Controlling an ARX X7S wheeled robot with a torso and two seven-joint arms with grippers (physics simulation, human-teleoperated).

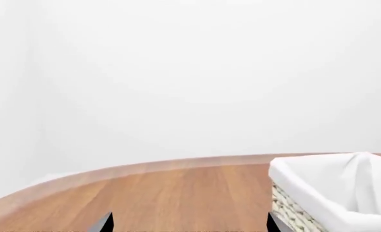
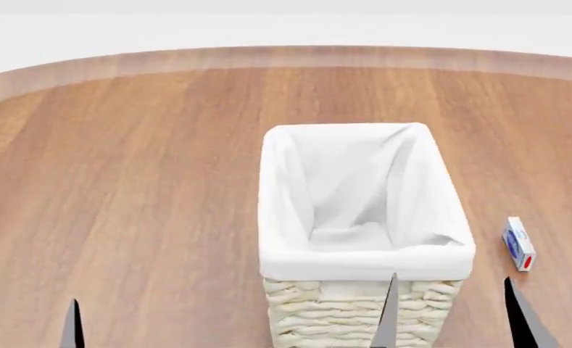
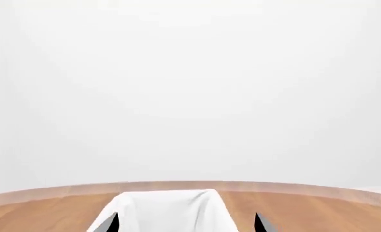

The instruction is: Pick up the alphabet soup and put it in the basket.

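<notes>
From the head view we see the basket (image 2: 363, 217) standing upright near the middle of the round wooden table (image 2: 131, 181); its white cloth liner (image 2: 358, 185) folds over the rim and the cream wicker wall shows below it at the near side; the interior holds nothing but the liner.

The alphabet soup is the only other item on the table, a small white box with blue and red markings (image 2: 519, 243), lying flat just to the right of the basket and apart from it.

The left claw (image 1: 189, 223) shows as two dark fingertips at the edge of its wrist view, spread well apart with bare table between them; the basket corner lies beside one fingertip; in the head view only one left fingertip is visible at the lower left.

The right claw (image 2: 450, 315) shows two dark fingertips in the head view, one in front of the basket's near wall and one off its right corner; they stand parted with nothing between them; its wrist view shows the same spread, with the basket's liner between and beyond the tips.
</notes>
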